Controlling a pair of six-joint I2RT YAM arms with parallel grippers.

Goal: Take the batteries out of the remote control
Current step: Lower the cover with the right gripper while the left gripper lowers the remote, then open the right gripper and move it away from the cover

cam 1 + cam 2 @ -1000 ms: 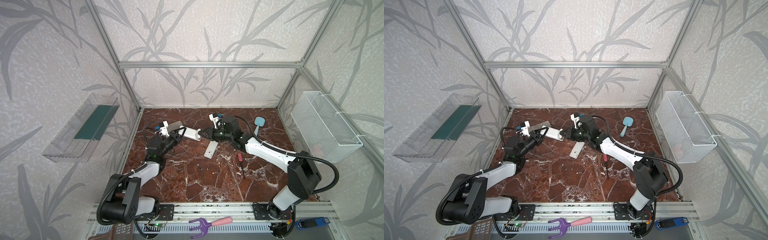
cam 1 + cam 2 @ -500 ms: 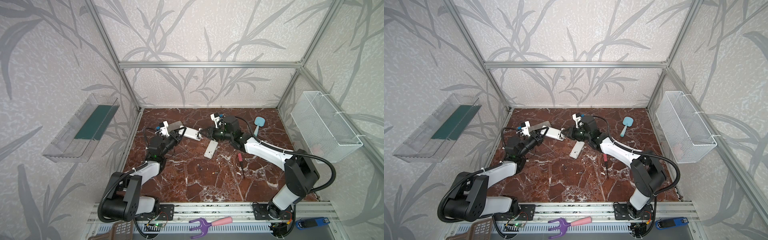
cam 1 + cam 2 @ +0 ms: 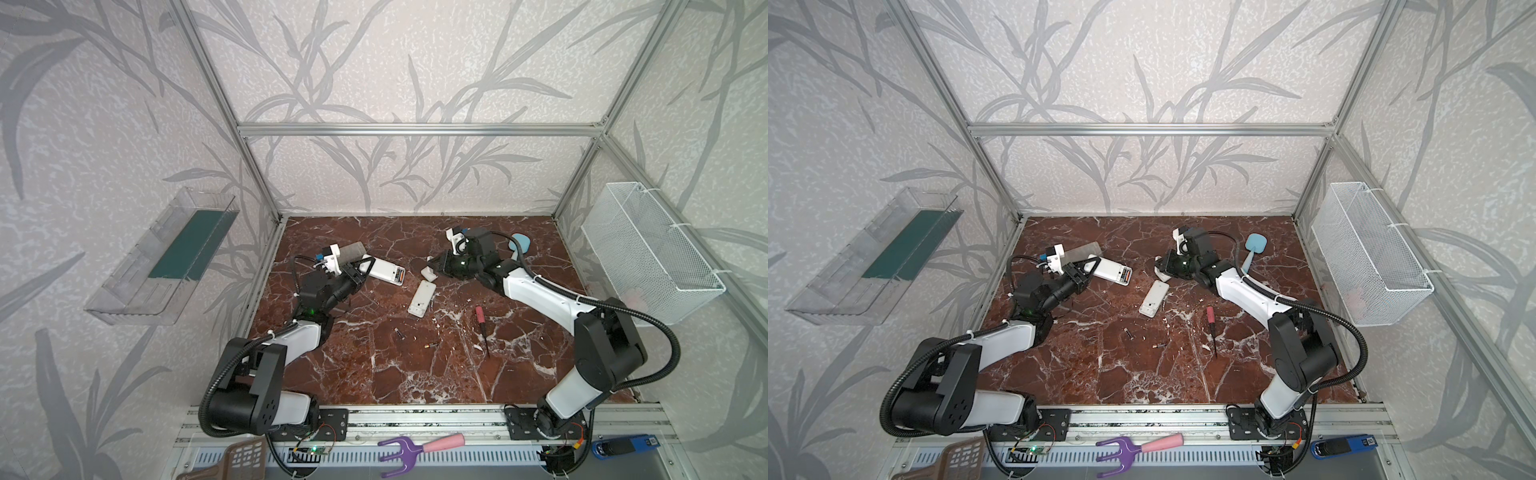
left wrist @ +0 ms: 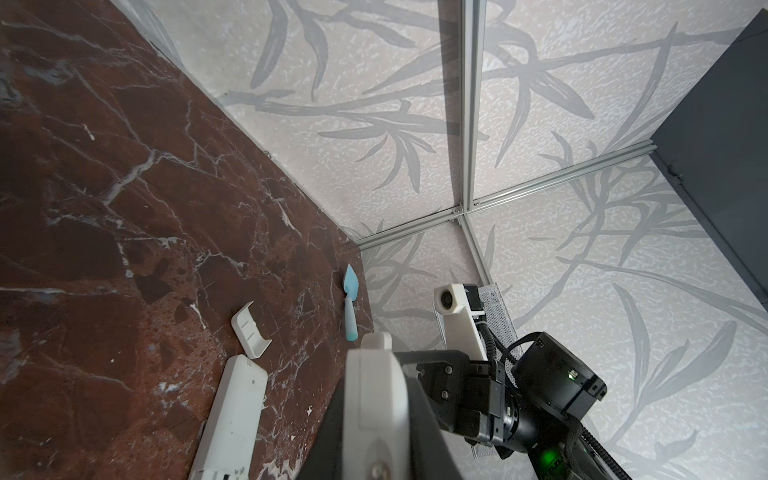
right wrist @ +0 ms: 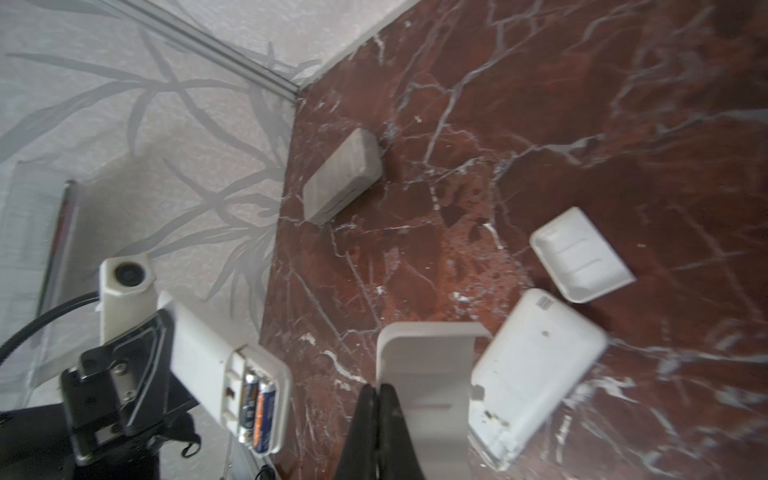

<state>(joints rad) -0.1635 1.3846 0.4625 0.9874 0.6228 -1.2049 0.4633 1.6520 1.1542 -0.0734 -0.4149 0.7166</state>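
Batteries [image 5: 257,411] – two of them – sit in the open compartment of the white remote [image 3: 384,270], left of centre in a top view. The left claw [image 3: 362,269] grips this remote and holds it raised over the tabletop [image 3: 374,374], probably so the compartment faces the other arm. The right claw [image 5: 377,390] is closed on the thin white cover [image 5: 428,353], which is off the remote. Two loose cells [image 3: 432,345] lie at lower centre – too small to read. Where the left claw's pads touch the remote is hidden.
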